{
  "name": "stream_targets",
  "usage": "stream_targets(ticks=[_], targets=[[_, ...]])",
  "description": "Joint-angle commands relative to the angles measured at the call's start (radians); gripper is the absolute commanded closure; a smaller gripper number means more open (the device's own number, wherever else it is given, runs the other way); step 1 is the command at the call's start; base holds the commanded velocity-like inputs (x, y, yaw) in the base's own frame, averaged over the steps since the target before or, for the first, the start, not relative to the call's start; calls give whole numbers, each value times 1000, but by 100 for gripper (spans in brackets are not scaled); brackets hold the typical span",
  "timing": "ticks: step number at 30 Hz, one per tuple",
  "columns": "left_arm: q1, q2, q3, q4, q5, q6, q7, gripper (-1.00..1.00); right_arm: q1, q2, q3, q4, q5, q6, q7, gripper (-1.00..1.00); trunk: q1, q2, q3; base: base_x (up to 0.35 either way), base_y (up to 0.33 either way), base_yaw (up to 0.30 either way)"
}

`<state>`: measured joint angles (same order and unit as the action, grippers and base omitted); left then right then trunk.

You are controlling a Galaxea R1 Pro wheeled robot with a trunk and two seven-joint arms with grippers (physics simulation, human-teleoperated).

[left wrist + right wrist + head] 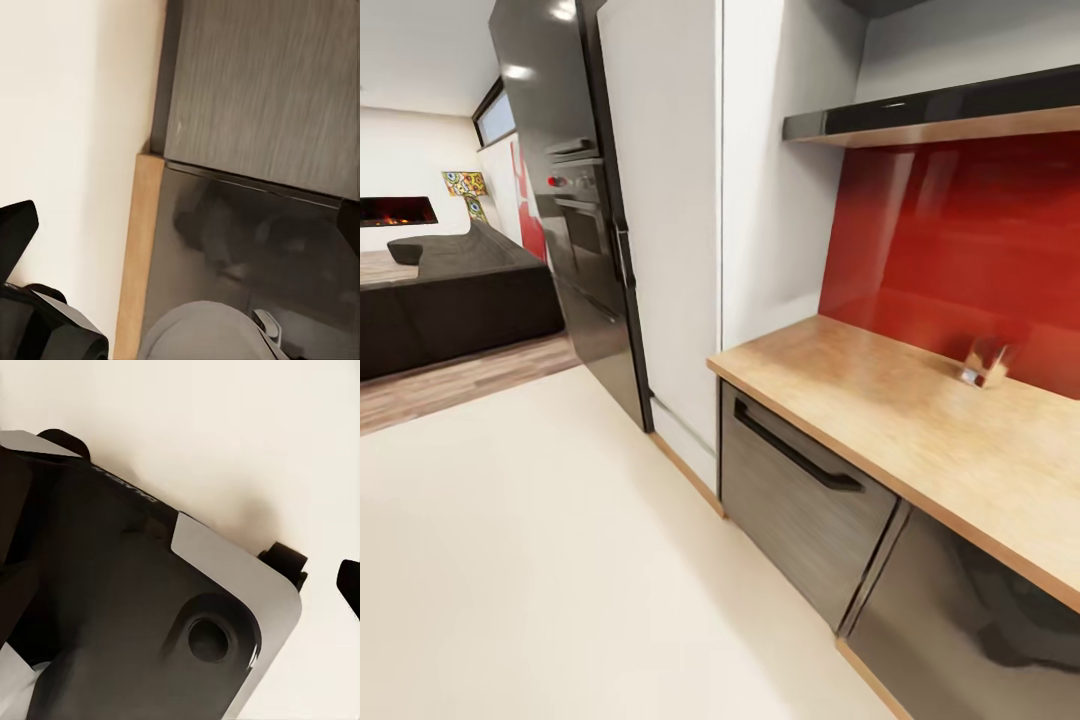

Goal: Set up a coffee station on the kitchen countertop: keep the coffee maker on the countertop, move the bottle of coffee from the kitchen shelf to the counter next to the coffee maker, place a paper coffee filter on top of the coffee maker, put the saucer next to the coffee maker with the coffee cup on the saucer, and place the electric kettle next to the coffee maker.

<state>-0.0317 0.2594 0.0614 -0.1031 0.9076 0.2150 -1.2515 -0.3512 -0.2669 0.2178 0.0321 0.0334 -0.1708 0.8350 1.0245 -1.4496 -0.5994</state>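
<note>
On the countertop [920,420], no fingers nearby.

The countertop [920,420] is cut off at the right edge of the head view, so its far end cannot be seen. A small clear thing [985,362] by the red wall [970,240] is too small to be made out. The shelf [960,115] is cut by the same edge, and its top is hidden. The sofa [450,290] is cut at the left edge. In the left wrist view, a blurry dark shape [240,240] is mirrored in the shiny cabinet door [187,300]; it cannot be told what it is.
</note>
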Motion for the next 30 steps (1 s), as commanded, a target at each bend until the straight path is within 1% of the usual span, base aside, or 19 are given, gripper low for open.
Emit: stream_targets(ticks=[1, 14, 20, 30], targets=[[-1, 0, 6, 0, -4, 10, -3, -100, -2, 0, 2, 3, 3, -9, 1, -100, 0, 0, -1, 273, 244, 0], [-1, 0, 5, 0, -4, 10, -3, -100, -2, 0, 2, 3, 5, -9, 1, -100, 0, 0, -1, 271, 244, -8], [-1, 0, 6, 0, -4, 10, -3, -100, -2, 0, 2, 3, 5, -9, 1, -100, 0, 0, -1, 204, 185, -200], [-1, 0, 6, 0, -4, 10, -3, -100, -2, 0, 2, 3, 5, -8, 1, -100, 0, 0, -1, 28, 25, -276]])
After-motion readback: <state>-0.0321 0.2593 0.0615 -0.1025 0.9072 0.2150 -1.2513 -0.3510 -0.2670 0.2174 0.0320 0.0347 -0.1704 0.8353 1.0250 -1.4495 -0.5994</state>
